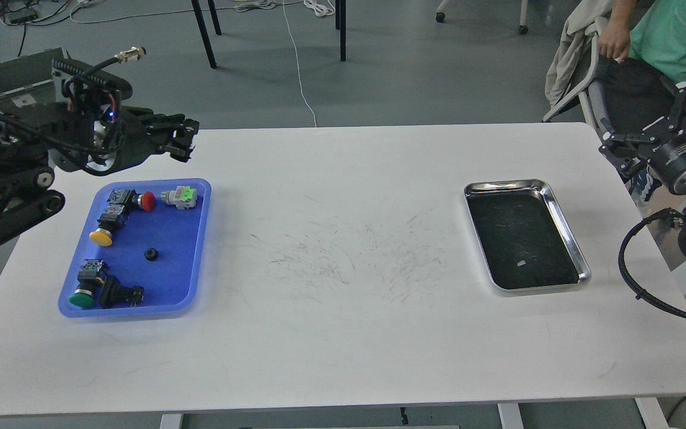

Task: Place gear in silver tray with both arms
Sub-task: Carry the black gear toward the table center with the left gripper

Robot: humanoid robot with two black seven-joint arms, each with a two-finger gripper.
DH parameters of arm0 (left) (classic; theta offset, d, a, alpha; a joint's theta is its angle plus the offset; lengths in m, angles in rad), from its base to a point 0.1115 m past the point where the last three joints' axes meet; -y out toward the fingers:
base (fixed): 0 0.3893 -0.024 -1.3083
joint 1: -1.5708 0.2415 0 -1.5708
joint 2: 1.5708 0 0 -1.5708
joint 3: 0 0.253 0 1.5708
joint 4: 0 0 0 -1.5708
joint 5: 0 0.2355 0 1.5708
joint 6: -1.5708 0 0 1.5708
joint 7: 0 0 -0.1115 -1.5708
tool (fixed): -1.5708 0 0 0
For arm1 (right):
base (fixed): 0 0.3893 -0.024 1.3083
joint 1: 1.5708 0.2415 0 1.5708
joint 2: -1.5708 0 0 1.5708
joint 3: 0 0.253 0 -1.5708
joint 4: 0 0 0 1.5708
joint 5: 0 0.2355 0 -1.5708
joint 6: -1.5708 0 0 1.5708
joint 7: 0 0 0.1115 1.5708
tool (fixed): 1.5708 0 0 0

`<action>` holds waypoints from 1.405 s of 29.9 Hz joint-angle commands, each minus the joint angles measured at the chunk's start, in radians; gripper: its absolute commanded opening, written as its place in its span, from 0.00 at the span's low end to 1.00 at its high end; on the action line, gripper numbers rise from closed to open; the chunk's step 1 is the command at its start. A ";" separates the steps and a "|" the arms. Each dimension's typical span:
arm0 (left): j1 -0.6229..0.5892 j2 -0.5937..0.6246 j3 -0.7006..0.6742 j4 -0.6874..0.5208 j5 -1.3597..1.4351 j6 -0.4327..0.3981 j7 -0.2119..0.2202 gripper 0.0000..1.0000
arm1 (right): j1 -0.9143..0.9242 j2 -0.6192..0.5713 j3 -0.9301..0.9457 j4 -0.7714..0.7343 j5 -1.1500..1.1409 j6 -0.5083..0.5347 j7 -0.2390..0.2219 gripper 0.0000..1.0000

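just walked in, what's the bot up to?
Nothing is gripped yet. The left gripper hovers over the far edge of the blue tray, which holds pushbutton parts and a small black gear. The right gripper sits off the table's right edge, beyond the silver tray, which holds no gear yet.

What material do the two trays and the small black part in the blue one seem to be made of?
Silver tray: polished metal, probably steel; mirror-bright rim, dark scuffed floor.
Blue tray: plastic, it seems; even colour, slightly translucent edge, soft sheen.
Small black gear: matte black, perhaps plastic or rubber; too small to tell.
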 commanded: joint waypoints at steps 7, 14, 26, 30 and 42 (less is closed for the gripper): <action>0.027 -0.434 0.018 0.072 0.001 0.002 0.126 0.08 | -0.004 -0.031 -0.003 -0.041 0.000 0.005 -0.005 0.99; 0.091 -0.700 0.021 0.276 0.013 0.007 0.129 0.08 | -0.010 -0.041 -0.003 -0.042 0.000 0.003 -0.005 0.99; 0.125 -0.700 0.129 0.367 0.012 0.036 0.129 0.09 | -0.013 -0.051 -0.001 -0.041 0.002 0.002 -0.003 0.99; 0.131 -0.700 0.130 0.327 0.012 0.039 0.140 0.09 | -0.015 -0.051 -0.001 -0.042 0.002 0.000 -0.003 0.99; 0.195 -0.700 0.136 0.284 0.013 0.039 0.166 0.11 | -0.032 -0.048 0.001 -0.042 0.002 0.002 0.000 0.99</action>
